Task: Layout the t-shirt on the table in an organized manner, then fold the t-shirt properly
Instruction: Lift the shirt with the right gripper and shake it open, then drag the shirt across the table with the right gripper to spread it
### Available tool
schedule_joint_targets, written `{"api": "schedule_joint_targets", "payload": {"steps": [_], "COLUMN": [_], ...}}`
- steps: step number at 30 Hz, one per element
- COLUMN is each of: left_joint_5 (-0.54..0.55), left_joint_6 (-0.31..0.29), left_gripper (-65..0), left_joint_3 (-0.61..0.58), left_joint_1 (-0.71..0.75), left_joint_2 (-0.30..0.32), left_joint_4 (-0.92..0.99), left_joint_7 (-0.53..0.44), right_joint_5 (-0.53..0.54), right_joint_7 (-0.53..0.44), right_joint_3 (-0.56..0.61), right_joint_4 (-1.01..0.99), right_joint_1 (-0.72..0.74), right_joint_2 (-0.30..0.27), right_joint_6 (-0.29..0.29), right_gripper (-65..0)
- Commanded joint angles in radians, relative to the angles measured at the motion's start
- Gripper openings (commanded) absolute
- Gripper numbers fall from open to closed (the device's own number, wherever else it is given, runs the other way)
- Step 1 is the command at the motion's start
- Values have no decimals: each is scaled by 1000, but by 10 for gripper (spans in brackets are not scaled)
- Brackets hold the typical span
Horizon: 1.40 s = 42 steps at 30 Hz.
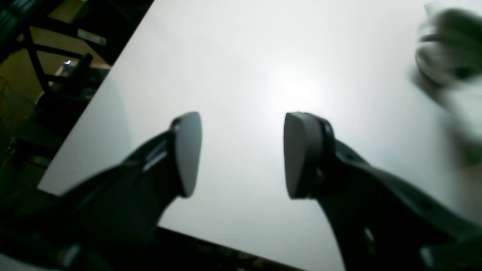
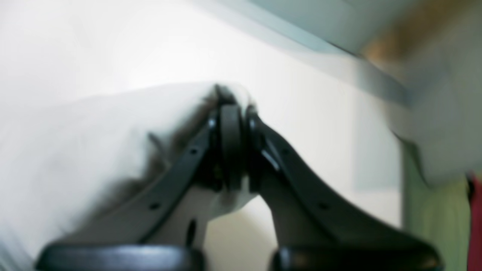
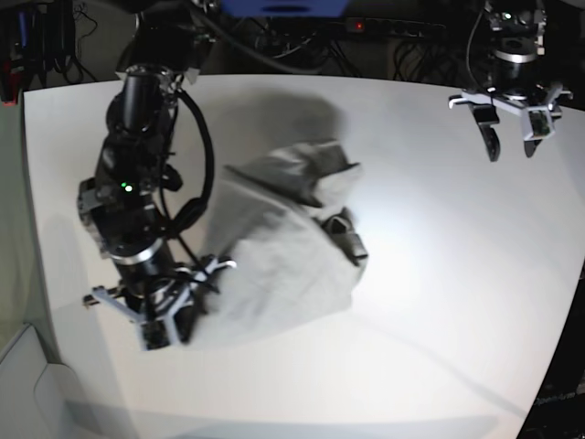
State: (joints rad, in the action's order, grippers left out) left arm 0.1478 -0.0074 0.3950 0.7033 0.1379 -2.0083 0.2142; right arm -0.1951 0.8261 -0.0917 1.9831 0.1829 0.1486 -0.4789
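T-shirt point(image 3: 274, 251) sits crumpled mid-table point(image 3: 439, 274), bunched heap, collar facing 3 o'clock. Right gripper point(image 3: 164, 329) at heap's 8 o'clock edge, jaws pressed together pinching cloth. Left gripper point(image 3: 510, 144) way off at 2 o'clock, jaws spread, holding nothing, hovering over bare tabletop.

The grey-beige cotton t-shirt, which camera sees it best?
The base view. It shows the whole grey-beige cotton t-shirt bunched on the white table, one edge pinched by the right gripper. The right wrist view gives only a blurred fold at the jaws. The left wrist view shows mostly bare table.
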Motion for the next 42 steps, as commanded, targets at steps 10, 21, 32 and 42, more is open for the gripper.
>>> {"api": "schedule_joint_targets", "payload": {"steps": [10,21,32,42], "left_joint_5": [2,2,2,2], "left_joint_6": [2,2,2,2], "left_gripper": [-310,-310,-310,-310], "left_joint_3": [0,-1,-1,0], "left_joint_1": [-3,5,8,14], "left_joint_2": [-8,-8,-8,-10], "left_joint_4": [-18,-18,-16,-16], "left_joint_7": [-26,-26,-26,-26], "right_joint_5": [21,18,21,19], "right_joint_7": [-11,75,115,20], "right_joint_3": [14,13,146,330], "right_joint_4": [6,-15,26,-90], "right_joint_1": [-44,-9,-141,-201], "right_joint_2": [-14,-108,-114,-113], "right_joint_6": [-5,-2,-4,-2], "right_gripper": [-650,-485,-160,-161]}}
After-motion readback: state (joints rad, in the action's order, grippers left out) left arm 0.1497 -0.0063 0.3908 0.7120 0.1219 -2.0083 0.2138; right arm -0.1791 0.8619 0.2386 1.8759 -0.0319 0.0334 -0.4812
